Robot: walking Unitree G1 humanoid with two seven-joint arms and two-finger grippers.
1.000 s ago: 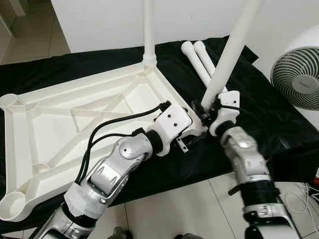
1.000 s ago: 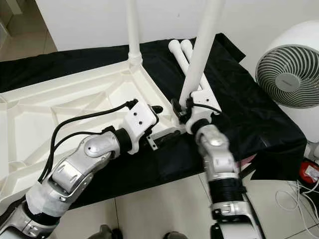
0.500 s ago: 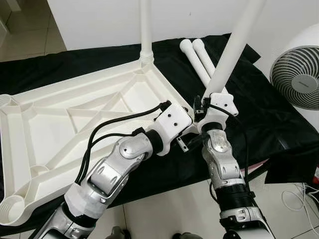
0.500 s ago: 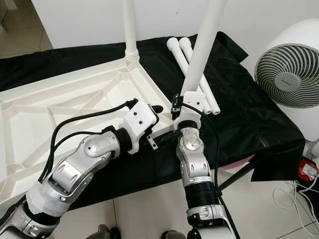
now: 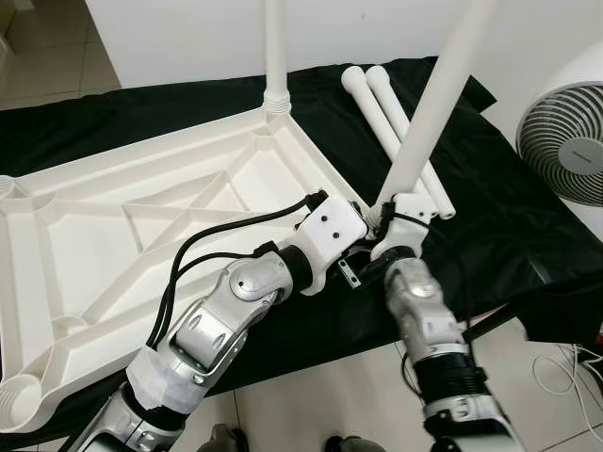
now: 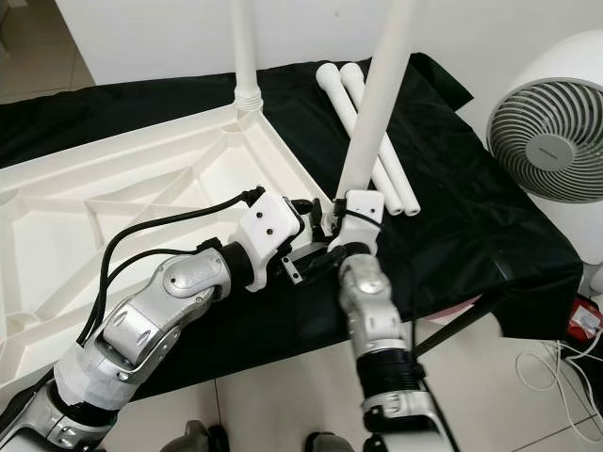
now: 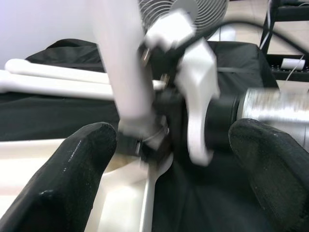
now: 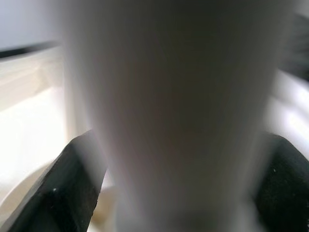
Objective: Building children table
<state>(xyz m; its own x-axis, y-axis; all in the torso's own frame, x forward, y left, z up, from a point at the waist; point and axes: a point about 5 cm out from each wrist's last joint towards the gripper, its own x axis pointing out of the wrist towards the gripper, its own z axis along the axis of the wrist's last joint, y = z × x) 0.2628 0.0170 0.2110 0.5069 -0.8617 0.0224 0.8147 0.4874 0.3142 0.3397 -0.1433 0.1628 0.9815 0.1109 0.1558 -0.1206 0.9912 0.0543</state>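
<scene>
Bright, even light; wrist views blurred, perhaps motion

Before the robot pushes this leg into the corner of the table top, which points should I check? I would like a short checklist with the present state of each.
1. Right claw grips the held leg: ok, black fingers sit on both sides of it.
2. Leg foot is at the near corner socket of the table top: ok, it is there; how deep it sits, cannot tell.
3. Leg stands upright like the fitted leg: not ok, it leans.
4. Left claw is open beside the corner: ok, its fingers are spread apart.
5. Two spare legs lie apart from the work on the black cloth: ok.
</scene>
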